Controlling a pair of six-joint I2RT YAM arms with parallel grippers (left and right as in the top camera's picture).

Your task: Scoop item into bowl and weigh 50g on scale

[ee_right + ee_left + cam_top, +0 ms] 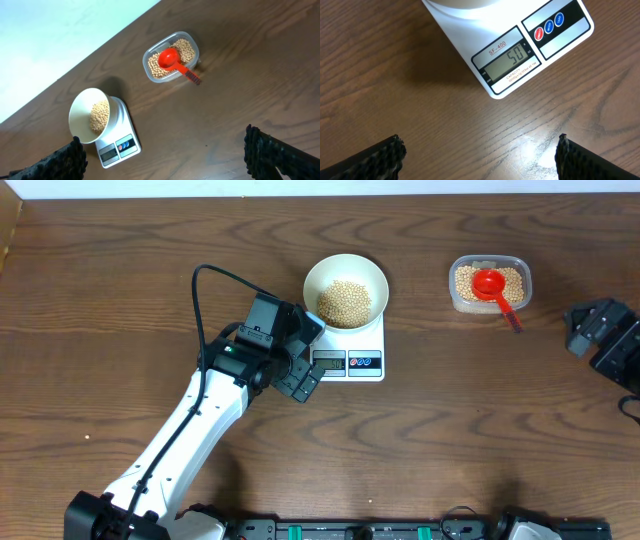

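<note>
Beans: a pale-tan heap [345, 303] lay in the bottom of the bowl.
Bowl: round and white [345, 268], it sat on the far end of the scale and hid most of the platform.
Scale: a small white rectangle [372, 340] near the middle of the bench, with its panel turned toward the near edge.
Display: the grey LCD [507, 57] read 50 in the left wrist view.
Buttons: three round ones sat in a row beside the display, one red [538, 33] and two blue [559, 19].
Left tool: it hung [479, 147] over bare bench just beside the display end of the scale. Its jaws were wide apart with nothing between them. The dark fingertips [390, 152] showed at the lower corners of its own view. From overhead it sat at the scale's left side, close to the bowl; I could not tell whether it touched.
Tub: clear plastic [453, 290], it stood well to the right of the scale and held more of the beans.
Scoop: red [488, 281], it lay in the tub on the beans, its handle reaching over the near-right rim.
Right tool: it was at the bench's right edge [162, 145], well apart from tub, bowl and scale. Its jaws were spread wide and empty.
Cable: a black cable [197, 300] looped up from the left arm.
Bench: dark brown wood grain [120, 280].
</note>
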